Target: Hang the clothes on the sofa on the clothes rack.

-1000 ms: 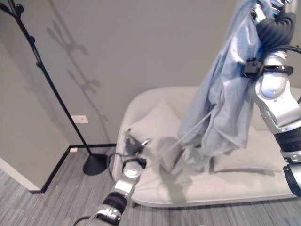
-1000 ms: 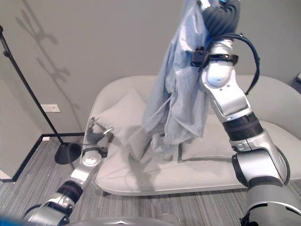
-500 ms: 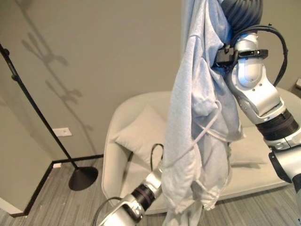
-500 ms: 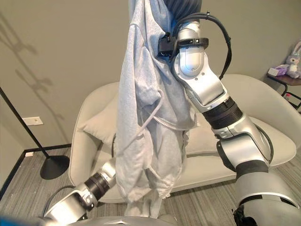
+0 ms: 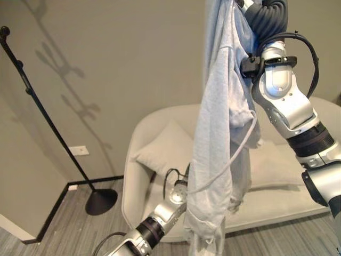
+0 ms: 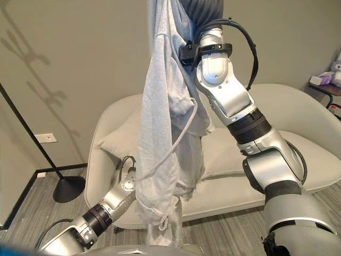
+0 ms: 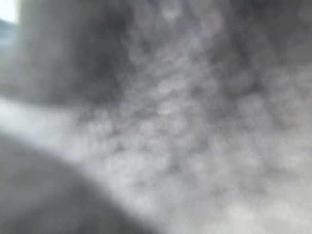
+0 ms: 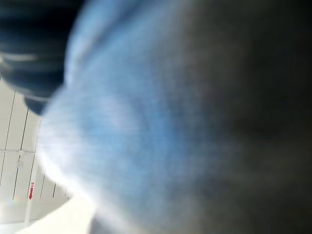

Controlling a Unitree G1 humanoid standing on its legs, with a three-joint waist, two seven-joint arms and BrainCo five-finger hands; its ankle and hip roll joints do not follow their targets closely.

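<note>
— Pale blue-grey garment (image 5: 224, 122) hangs mid-frame, off the sofa (image 5: 277, 197); not yet on the clothes rack (image 5: 48, 114) at left.

— Hands?

— Our right arm is raised to the top edge, right hand (image 5: 246, 5) barely showing; grip unreadable. Our left hand reaches behind the cloth's lower part, fingers hidden.

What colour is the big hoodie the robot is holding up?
Pale grey-blue, plain with no pattern. The hoodie shows best in the left eye view.
</note>
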